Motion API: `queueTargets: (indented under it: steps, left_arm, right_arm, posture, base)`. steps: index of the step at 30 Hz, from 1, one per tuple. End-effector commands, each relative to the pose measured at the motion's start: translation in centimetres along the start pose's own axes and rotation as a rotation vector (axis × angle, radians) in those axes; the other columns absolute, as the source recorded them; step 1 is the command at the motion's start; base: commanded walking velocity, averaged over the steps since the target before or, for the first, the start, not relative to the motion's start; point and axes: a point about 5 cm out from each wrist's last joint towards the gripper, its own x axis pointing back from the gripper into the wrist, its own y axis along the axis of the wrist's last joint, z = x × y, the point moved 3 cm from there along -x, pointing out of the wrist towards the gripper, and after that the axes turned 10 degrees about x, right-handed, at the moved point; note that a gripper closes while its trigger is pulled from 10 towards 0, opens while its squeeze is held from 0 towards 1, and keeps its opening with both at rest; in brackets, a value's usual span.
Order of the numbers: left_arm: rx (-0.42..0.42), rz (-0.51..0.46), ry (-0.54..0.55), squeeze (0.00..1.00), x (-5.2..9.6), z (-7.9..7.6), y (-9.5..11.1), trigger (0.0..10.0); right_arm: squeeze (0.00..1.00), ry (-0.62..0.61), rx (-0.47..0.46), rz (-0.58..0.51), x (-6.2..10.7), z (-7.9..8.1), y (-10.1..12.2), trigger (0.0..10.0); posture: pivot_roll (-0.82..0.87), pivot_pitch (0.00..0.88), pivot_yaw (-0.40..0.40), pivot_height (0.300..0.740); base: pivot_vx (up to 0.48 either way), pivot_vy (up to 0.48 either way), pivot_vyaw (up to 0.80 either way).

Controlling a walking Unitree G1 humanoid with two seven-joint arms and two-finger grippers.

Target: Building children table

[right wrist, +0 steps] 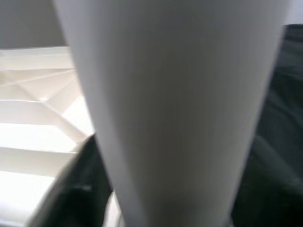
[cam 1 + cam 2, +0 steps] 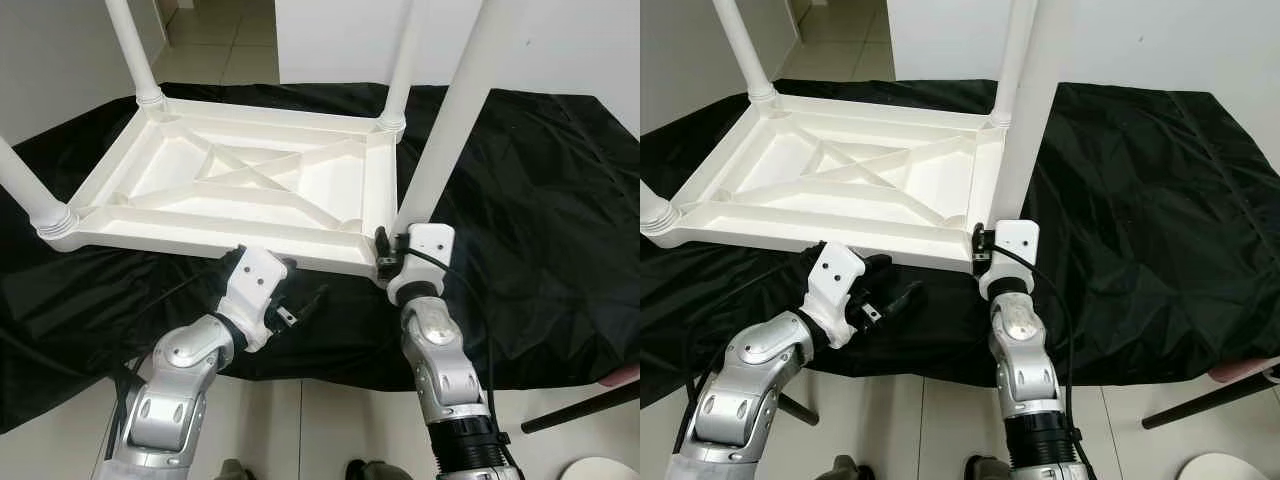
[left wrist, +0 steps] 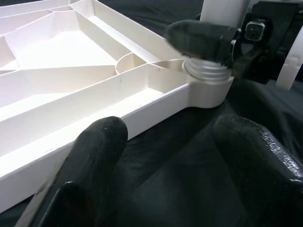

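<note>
**Fourth leg seating at the near right corner**

The white plastic children's table (image 2: 250, 180) is lying upside down on a black cloth (image 2: 540, 200), with its ribbed underside facing up. Three legs are already standing in their corner sockets. The fourth leg (image 2: 450, 120) is standing in the near right corner socket (image 3: 208, 82), where a threaded collar is showing just above the socket rim.

The right gripper (image 2: 392, 250) is working at the base of this leg, with its fingers pinching the leg just above the socket. The left gripper (image 2: 300, 305) is hovering over the cloth just in front of the near edge of the table, with its fingers (image 3: 94, 156) spread and holding nothing.

**Risks from this position**

- The collar is not looking fully seated. If the leg is turning at a slant, the thread may be crossing and the leg may be jamming before it bottoms out.
- The table is resting on loose cloth and nothing is bracing it. Torque on the leg may be rotating or sliding the whole frame instead of tightening the joint.
- The smooth, tapered leg may be slipping between the fingers under load.

**Surface and room**

The black cloth is wrinkled and is covering a work table above a pale tiled floor (image 2: 330, 420). White walls are standing behind the table, and a tiled passage is opening at the rear left. A dark rod (image 2: 580, 410) and a round white object (image 2: 600, 470) are lying on the floor at the near right.
</note>
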Motion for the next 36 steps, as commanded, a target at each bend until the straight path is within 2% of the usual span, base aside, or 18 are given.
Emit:
queueTargets:
  steps: [1,3,5,6,7,8,10,11,12,14,16,18,21,24,27,28,30,36]
  left_arm:
    - [0.007,-0.007,0.031,0.00,0.1,0.2,0.2,10.0]
    - [0.008,-0.007,0.031,0.00,0.2,0.2,0.1,10.0]
    - [0.007,-0.003,0.031,0.00,0.2,0.1,0.0,10.0]
    - [0.007,-0.003,0.031,0.00,0.2,0.1,0.1,10.0]
    - [0.007,-0.003,0.031,0.00,0.2,0.1,0.1,10.0]
    - [0.008,-0.004,0.033,0.00,0.2,0.1,0.1,10.0]
    - [0.006,-0.005,0.036,0.00,0.2,0.2,0.2,10.0]
    - [0.006,-0.005,0.036,0.00,0.2,0.2,0.2,10.0]
    - [0.004,-0.005,0.037,0.00,0.3,0.3,0.2,10.0]
    - [0.004,-0.005,0.037,0.00,0.3,0.3,0.2,10.0]
    - [0.004,-0.001,0.038,0.00,0.3,0.4,0.2,10.0]
    - [0.005,0.001,0.036,0.00,0.4,0.4,0.1,10.0]
    - [0.004,0.002,0.033,0.00,0.4,0.4,0.1,10.0]
    - [-0.005,0.001,0.021,0.00,0.1,0.3,0.3,10.0]
    - [-0.005,-0.001,0.020,0.00,0.0,0.4,0.4,10.0]
    - [-0.001,-0.009,0.021,0.00,-0.1,0.4,0.5,10.0]
    - [0.000,-0.021,0.022,0.00,-0.3,0.3,0.8,10.0]
    - [-0.004,-0.023,0.024,0.00,-0.3,0.4,0.8,10.0]
  right_arm:
    - [1.00,0.022,-0.020,-0.027,0.2,-0.2,0.3,10.0]
    - [1.00,0.040,-0.011,-0.041,0.3,-0.4,0.5,10.0]
    - [1.00,0.113,0.016,-0.050,0.4,-0.9,0.6,10.0]
    - [0.35,0.156,0.018,-0.047,0.4,-1.1,0.4,10.0]
    - [0.35,0.156,0.018,-0.047,0.4,-1.1,0.4,10.0]
    - [0.00,0.200,0.026,-0.047,0.4,-1.3,0.3,10.0]
    - [0.00,0.337,0.057,-0.024,0.6,-1.7,-0.3,10.0]
    - [0.00,0.337,0.057,-0.024,0.6,-1.7,-0.3,10.0]
    - [0.00,0.406,0.057,-0.017,0.5,-1.9,-0.5,10.0]
    - [0.00,0.406,0.057,-0.017,0.5,-1.9,-0.5,10.0]
    - [0.00,0.544,0.079,-0.020,0.5,-1.9,-0.5,10.0]
    - [0.00,0.628,0.106,-0.022,0.3,-1.8,-0.5,10.0]
    - [0.00,0.671,0.124,-0.012,0.1,-1.8,-0.6,10.0]
    - [0.00,0.737,0.198,-0.006,-1.0,-1.9,-0.9,10.0]
    - [0.00,0.743,0.204,-0.005,-1.1,-1.9,-0.9,10.0]
    - [0.00,0.775,0.216,0.002,-1.2,-1.8,-1.0,7.6]
    - [0.00,0.827,0.244,0.017,-1.4,-1.8,-1.5,0.0]
    - [0.00,0.846,0.244,0.032,-1.2,-1.9,-2.1,0.0]
  posture:
    - [-0.04,0.130,0.023,0.740]
    - [-0.04,0.132,0.022,0.740]
    - [-0.03,0.131,0.023,0.740]
    - [-0.03,0.131,0.023,0.740]
    - [-0.03,0.131,0.023,0.740]
    - [-0.03,0.131,0.025,0.740]
    - [-0.03,0.134,0.027,0.740]
    - [-0.03,0.134,0.027,0.740]
    - [-0.03,0.134,0.029,0.740]
    - [-0.03,0.134,0.029,0.740]
    - [-0.03,0.133,0.037,0.740]
    - [-0.03,0.132,0.040,0.740]
    - [-0.04,0.129,0.045,0.740]
    - [-0.04,0.118,0.045,0.740]
    - [-0.03,0.114,0.040,0.740]
    - [-0.03,0.099,0.038,0.740]
    - [-0.02,0.089,0.034,0.740]
    - [-0.02,0.082,0.033,0.740]
  base:
    - [0.000,0.000,0.00]
    - [0.000,0.000,0.00]
    - [0.000,0.000,0.00]
    - [0.000,0.000,0.00]
    - [0.000,0.000,0.00]
    - [0.000,0.000,0.00]
    - [0.000,0.000,0.00]
    - [0.000,0.000,0.00]
    - [0.000,0.000,0.00]
    - [0.000,0.000,0.00]
    - [0.000,0.000,0.00]
    - [0.000,0.000,0.00]
    - [0.000,0.000,0.00]
    - [0.000,0.000,0.00]
    - [0.000,0.000,0.00]
    - [0.000,0.000,0.00]
    - [0.000,0.000,0.00]
    - [0.000,0.000,0.00]
